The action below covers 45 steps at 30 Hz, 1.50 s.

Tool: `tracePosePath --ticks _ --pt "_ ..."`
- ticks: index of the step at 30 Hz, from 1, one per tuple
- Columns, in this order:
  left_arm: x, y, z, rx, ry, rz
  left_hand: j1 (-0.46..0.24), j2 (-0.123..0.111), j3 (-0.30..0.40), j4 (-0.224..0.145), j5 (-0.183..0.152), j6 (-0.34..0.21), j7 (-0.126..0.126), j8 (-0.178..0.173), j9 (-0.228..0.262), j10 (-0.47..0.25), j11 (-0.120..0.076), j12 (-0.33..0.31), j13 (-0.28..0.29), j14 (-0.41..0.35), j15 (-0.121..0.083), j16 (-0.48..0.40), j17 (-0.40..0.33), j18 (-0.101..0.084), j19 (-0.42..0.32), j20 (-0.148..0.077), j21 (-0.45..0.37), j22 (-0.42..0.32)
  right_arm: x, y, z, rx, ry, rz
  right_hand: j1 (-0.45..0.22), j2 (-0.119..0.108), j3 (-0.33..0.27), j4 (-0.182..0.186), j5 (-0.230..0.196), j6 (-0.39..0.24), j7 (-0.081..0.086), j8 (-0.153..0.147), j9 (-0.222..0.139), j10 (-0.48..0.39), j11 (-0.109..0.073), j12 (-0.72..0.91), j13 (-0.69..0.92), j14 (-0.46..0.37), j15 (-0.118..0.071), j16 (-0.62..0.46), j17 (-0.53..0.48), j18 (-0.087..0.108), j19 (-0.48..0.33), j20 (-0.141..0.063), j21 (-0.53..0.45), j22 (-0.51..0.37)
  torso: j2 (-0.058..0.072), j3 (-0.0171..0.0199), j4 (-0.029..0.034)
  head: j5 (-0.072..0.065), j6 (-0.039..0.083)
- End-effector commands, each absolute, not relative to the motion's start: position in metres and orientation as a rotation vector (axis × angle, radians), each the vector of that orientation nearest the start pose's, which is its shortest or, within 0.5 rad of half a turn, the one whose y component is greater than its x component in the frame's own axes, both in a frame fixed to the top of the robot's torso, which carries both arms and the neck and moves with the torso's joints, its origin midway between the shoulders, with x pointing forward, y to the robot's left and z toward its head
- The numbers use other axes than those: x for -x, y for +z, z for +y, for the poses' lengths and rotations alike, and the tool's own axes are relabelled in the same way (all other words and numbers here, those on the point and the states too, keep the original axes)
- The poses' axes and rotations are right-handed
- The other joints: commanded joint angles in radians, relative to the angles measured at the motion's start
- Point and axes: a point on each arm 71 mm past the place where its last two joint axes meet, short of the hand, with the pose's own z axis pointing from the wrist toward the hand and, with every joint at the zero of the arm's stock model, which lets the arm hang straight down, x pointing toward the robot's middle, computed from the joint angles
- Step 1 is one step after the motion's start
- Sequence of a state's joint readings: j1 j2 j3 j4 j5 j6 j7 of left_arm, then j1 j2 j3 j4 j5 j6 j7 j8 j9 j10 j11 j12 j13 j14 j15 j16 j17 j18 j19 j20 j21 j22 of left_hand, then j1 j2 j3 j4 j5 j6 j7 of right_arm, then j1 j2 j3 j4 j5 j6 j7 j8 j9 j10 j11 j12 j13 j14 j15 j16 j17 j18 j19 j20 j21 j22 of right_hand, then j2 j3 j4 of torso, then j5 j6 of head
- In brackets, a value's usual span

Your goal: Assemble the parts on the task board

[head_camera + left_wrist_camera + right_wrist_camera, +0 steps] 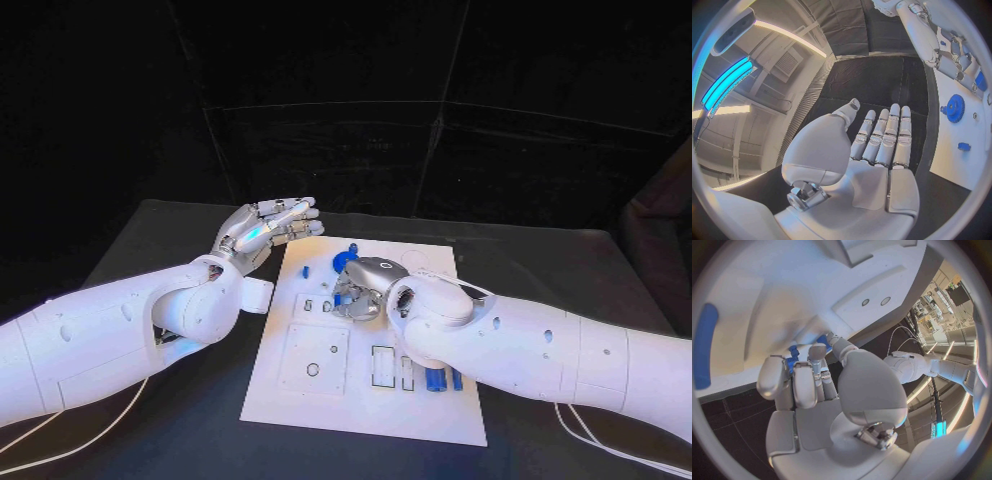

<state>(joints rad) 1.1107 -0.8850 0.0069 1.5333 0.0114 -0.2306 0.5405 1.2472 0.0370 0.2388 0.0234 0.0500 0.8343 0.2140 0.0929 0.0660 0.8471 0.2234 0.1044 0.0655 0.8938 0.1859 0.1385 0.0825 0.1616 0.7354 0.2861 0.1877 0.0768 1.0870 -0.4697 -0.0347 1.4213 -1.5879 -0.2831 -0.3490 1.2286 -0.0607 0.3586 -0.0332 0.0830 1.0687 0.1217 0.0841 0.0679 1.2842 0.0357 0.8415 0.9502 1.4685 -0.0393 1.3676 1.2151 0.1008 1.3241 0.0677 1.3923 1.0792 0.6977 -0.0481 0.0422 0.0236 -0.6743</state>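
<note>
The white task board (361,400) lies in the middle of the black table. My right hand (364,287) is down on the board's middle with its fingers curled around a small blue part (793,358), whose shape is mostly hidden by the fingers (807,385). A blue gear (346,260) stands on the board just beyond that hand, also the blue gear (954,107) in the left wrist view. My left hand (267,228) hovers off the board's far left corner, fingers (882,137) straight and apart, holding nothing.
Two blue bars (433,378) lie beside empty slots near the board's right front. A small blue piece (306,270) sits near the board's left edge, also seen as the small blue piece (964,146). A long blue bar (706,345) lies on the board. Bare table surrounds the board.
</note>
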Motion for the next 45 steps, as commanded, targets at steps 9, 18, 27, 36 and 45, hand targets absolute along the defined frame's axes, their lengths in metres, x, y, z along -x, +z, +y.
tracePosePath --ticks 9,18,27,36,45 --pt "-0.477 -0.191 0.225 1.102 -1.687 1.295 -0.009 0.003 0.000 -0.010 0.000 0.008 0.051 0.005 0.000 0.006 0.000 0.005 -0.002 0.004 0.003 0.002 -0.002 0.011 0.006 0.002 -0.001 -0.003 -0.458 -0.242 -0.045 0.243 0.654 1.798 -0.052 -0.057 -0.072 0.028 0.058 -0.018 0.003 -0.012 0.001 -0.012 0.001 -0.020 -0.018 0.034 0.003 -0.012 -0.006 -0.004 -0.009 0.005 -0.008 -0.007 0.000 0.0000 -0.0004 -0.003 -0.003" --pt "-0.477 -0.191 0.225 1.102 -1.687 1.296 -0.009 0.003 0.000 -0.010 0.000 0.008 0.051 0.005 0.000 0.006 0.000 0.005 -0.002 0.004 0.003 0.002 -0.002 0.011 0.006 0.002 -0.001 -0.003 -0.458 -0.241 -0.044 0.233 0.657 1.787 -0.075 -0.068 -0.128 0.057 0.076 -0.032 0.003 -0.015 0.000 -0.018 0.002 -0.031 -0.028 0.033 0.003 -0.019 -0.012 -0.003 -0.010 0.006 -0.012 -0.012 0.000 -0.0003 -0.0006 -0.004 -0.004" --pt "-0.477 -0.191 0.225 1.103 -1.688 1.297 -0.009 0.003 0.000 -0.010 0.000 0.008 0.051 0.005 0.000 0.006 0.000 0.005 -0.002 0.004 0.003 0.002 -0.002 0.011 0.006 0.002 -0.001 -0.003 -0.459 -0.235 -0.045 0.182 0.684 1.708 -0.081 -0.068 -0.207 0.097 0.082 -0.076 0.013 -0.021 -0.003 -0.029 0.011 -0.042 -0.039 0.030 0.009 -0.031 -0.024 -0.003 -0.011 0.010 -0.016 -0.019 0.000 -0.0001 0.0001 -0.006 -0.003" --pt "-0.478 -0.192 0.227 1.106 -1.682 1.299 -0.009 0.003 0.002 -0.012 0.000 0.007 0.051 0.005 0.000 0.006 0.000 0.004 -0.002 0.006 0.002 0.003 -0.002 0.011 0.007 0.002 -0.001 -0.003 -0.454 -0.220 -0.051 0.113 0.830 1.512 0.004 -0.047 -0.355 0.178 0.099 -0.283 0.049 -0.025 -0.006 -0.059 0.041 -0.070 -0.076 0.027 0.035 -0.045 -0.036 0.001 -0.019 0.035 -0.024 -0.036 -0.001 0.0024 -0.0009 -0.005 0.004" --pt "-0.481 -0.196 0.233 1.099 -1.618 1.350 -0.036 -0.005 0.020 -0.034 -0.001 0.032 0.023 0.012 0.001 0.086 -0.035 0.034 0.005 0.189 -0.051 0.097 0.048 0.024 0.174 -0.038 0.071 0.022 -0.444 -0.202 -0.082 0.123 1.060 1.510 0.045 -0.019 -0.384 0.198 0.116 -0.187 0.040 -0.001 0.006 -0.071 0.034 -0.075 -0.090 0.022 0.030 -0.059 -0.050 0.003 -0.027 0.033 -0.032 -0.050 -0.004 0.0028 -0.0028 -0.001 0.013"
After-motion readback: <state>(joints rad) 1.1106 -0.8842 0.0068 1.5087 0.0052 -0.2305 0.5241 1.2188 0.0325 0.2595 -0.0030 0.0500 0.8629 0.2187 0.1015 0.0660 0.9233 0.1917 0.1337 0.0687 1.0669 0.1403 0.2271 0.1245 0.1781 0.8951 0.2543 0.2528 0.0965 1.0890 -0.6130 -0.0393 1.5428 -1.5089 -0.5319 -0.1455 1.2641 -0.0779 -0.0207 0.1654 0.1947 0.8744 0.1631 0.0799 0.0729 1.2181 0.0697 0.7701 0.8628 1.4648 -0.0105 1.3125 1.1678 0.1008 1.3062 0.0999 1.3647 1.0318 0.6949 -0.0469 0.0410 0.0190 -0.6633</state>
